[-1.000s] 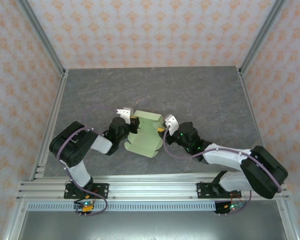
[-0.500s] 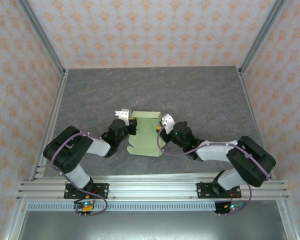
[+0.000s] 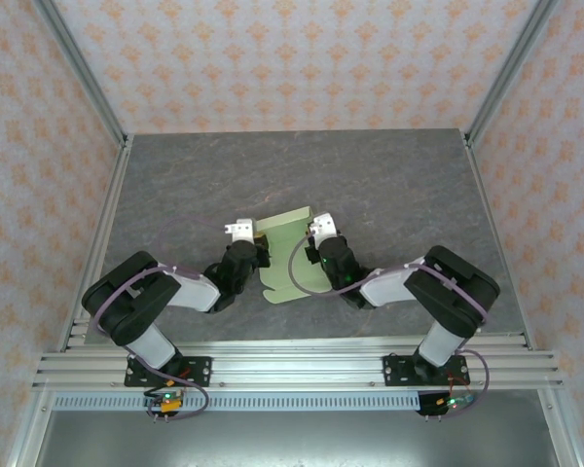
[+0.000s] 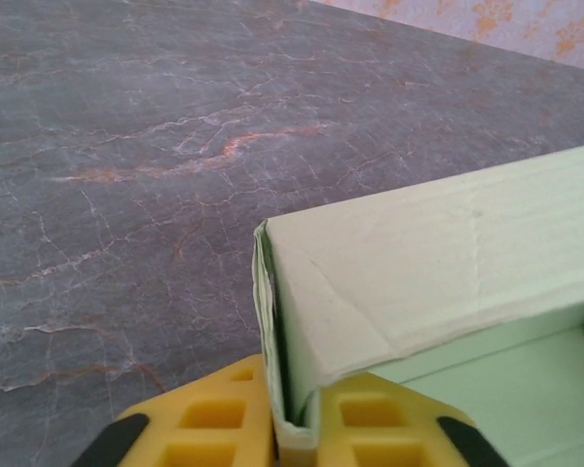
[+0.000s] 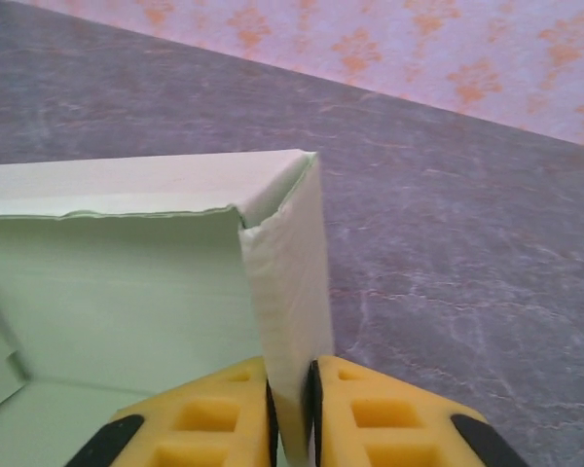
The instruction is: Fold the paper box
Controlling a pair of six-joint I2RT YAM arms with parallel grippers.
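Left tool (image 4: 292, 420), right tool (image 5: 290, 413) pinch paper box (image 3: 287, 265) on grey table (image 3: 399, 175).

top: above-behind, looking down, far, whole table (image 3: 389, 185) | wrists: low, close, facing forward | shared: paper box (image 3: 284, 274)

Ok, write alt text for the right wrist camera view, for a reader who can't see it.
The right gripper, yellow-fingered, is shut on an upright side wall of the pale green paper box near its corner. The box's open inside lies to the left; the grey marbled table and a pink patterned wall lie beyond.
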